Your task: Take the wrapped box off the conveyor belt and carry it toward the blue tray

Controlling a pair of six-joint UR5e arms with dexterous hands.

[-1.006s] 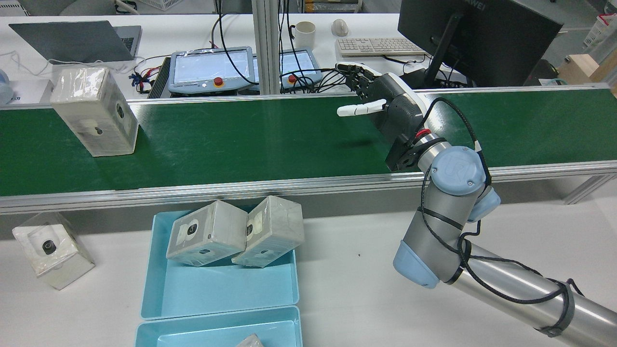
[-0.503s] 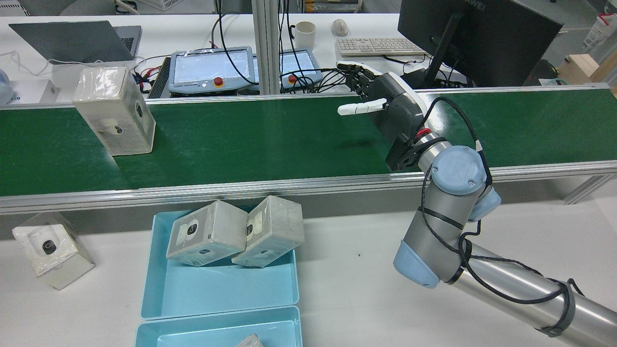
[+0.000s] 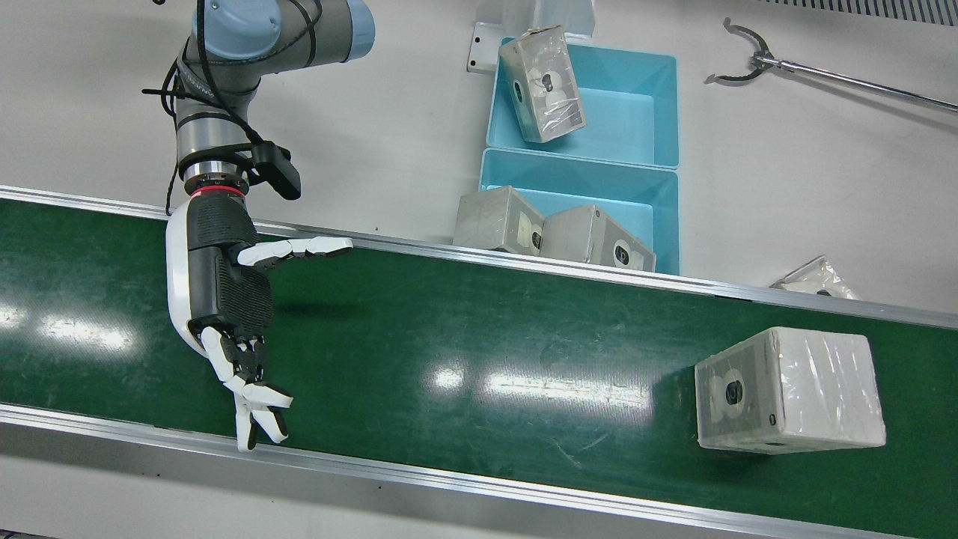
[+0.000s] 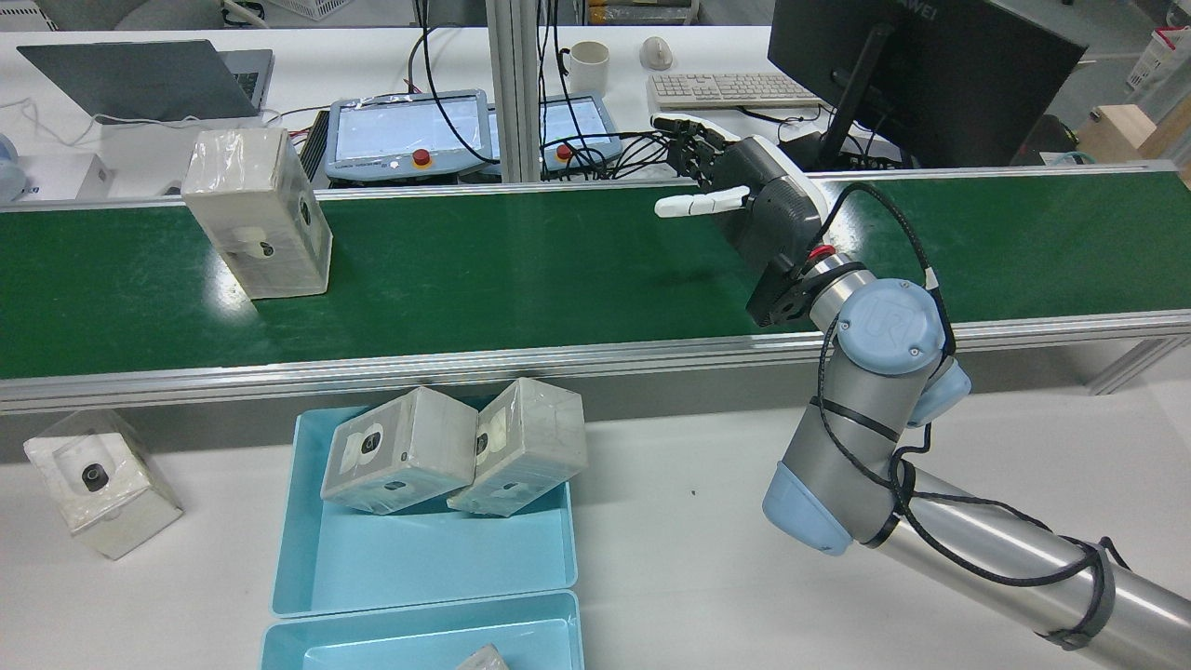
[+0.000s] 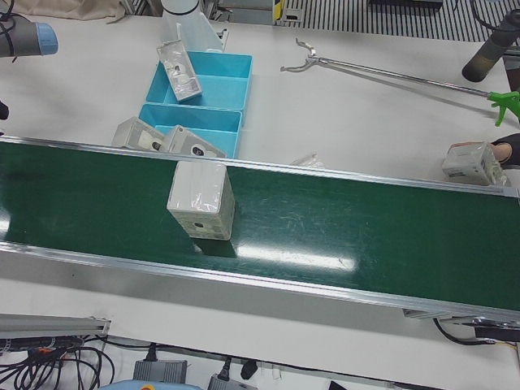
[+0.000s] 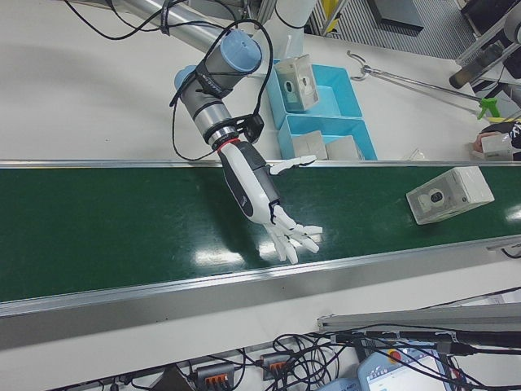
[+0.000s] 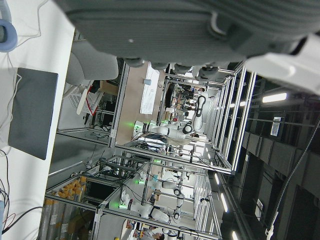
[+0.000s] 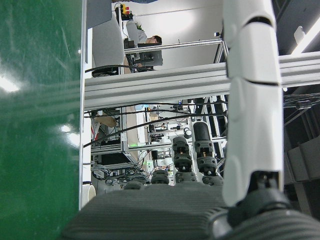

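Observation:
The wrapped box (image 4: 259, 212) stands on the green conveyor belt (image 4: 521, 270), also in the front view (image 3: 789, 389) and the left-front view (image 5: 201, 199). My right hand (image 4: 754, 200) is open and empty, fingers spread, hovering over the belt far from the box (image 6: 449, 195); it also shows in the front view (image 3: 224, 299) and the right-front view (image 6: 260, 195). The blue tray (image 4: 307, 558) sits on the white table beside the belt. My left hand (image 7: 200, 25) shows only as a palm edge in its own view; I cannot see how its fingers stand.
Two wrapped boxes (image 4: 400, 462) (image 4: 521, 447) lean on the tray's rim nearest the belt. A second blue tray (image 3: 651, 112) holds another box (image 3: 542, 82). A loose box (image 4: 98, 479) lies on the table. A grabber tool (image 3: 823, 75) lies beyond the trays.
The wrapped box has ridden along the belt toward my right hand. My right hand has stayed in place, still open.

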